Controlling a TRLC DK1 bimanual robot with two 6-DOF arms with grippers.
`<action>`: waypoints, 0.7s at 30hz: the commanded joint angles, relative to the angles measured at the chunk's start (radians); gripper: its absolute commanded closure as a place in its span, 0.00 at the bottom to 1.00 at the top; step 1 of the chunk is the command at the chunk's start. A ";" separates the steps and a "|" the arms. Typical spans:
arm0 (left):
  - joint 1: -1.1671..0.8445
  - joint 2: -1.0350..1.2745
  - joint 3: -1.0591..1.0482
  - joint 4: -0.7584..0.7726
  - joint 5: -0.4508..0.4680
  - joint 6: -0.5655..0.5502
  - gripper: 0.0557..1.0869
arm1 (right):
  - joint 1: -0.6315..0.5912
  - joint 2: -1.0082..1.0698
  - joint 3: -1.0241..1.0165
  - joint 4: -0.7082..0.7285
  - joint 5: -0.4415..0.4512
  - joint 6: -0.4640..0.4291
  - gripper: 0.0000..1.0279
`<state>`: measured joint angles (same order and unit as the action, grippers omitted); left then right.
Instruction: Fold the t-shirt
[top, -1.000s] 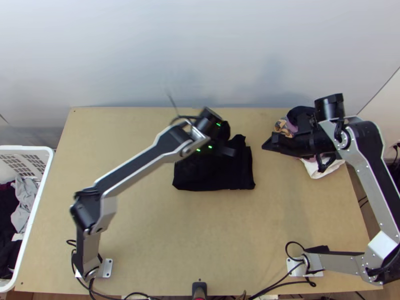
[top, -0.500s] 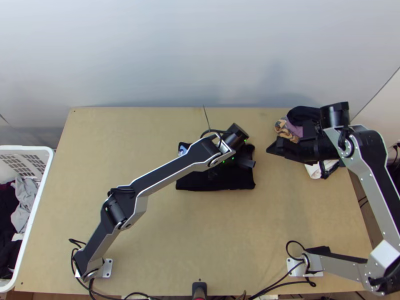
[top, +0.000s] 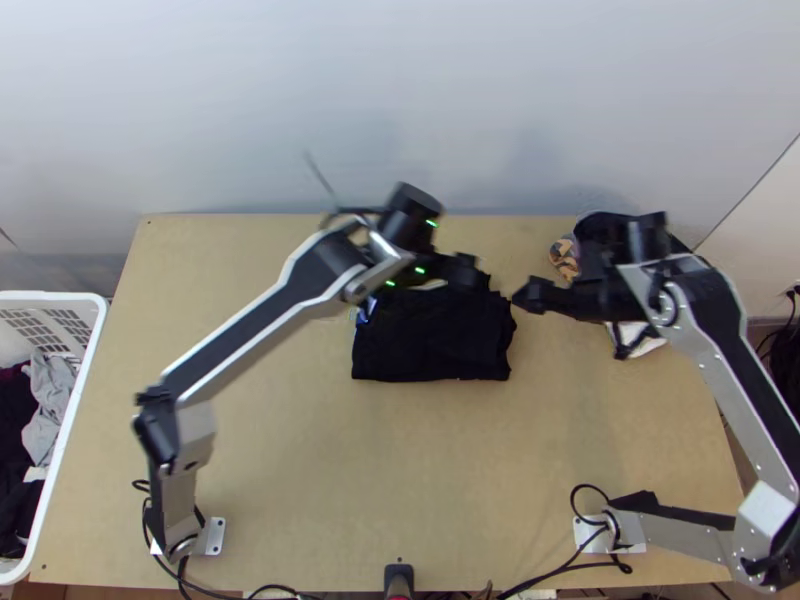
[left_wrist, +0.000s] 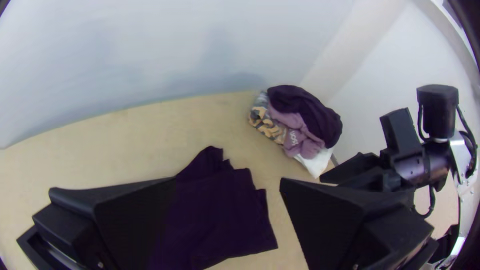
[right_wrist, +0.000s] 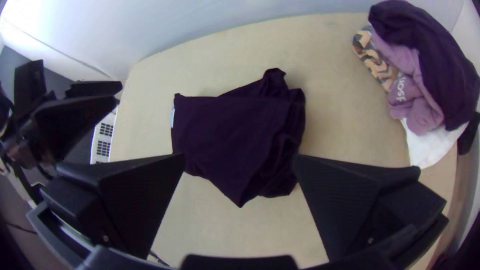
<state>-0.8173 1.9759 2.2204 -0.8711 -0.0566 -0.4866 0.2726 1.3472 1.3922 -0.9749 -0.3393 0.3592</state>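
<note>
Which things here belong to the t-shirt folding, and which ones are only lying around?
For the folding:
black cloth t-shirt, folded
left hand, two wide black fingers
right hand, same shape

Just lying about:
mixed pile of dark, mauve, patterned and white cloth
white plastic basket with clothes

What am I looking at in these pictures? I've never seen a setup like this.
You see two robot arms, left and right, fixed to a wooden table. The top view looks steeply down from above the table's near edge; each wrist view comes from a camera on that arm, its own two wide black fingers at the bottom.

A dark shirt lies mid-table, folded into a rough, uneven bundle. A pile of clothes sits at the far right corner, and a white basket of clothes stands off the left side.

Nothing is held: the left end effector and right end effector both have their fingers apart.
</note>
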 joint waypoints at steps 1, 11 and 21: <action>0.125 -0.157 -0.114 -0.109 0.000 0.003 0.04 | 0.137 0.109 0.037 0.111 0.052 -0.002 0.03; 0.236 -0.261 -0.220 -0.121 0.000 -0.003 0.04 | 0.263 0.440 0.050 0.217 0.052 -0.031 0.03; 0.334 -0.387 -0.347 -0.143 0.000 0.003 0.04 | 0.143 0.346 -0.274 0.343 0.071 -0.086 0.03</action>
<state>-0.5518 1.6749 1.9667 -1.0016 -0.0566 -0.4866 0.4740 1.7542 1.2739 -0.6819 -0.2768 0.3077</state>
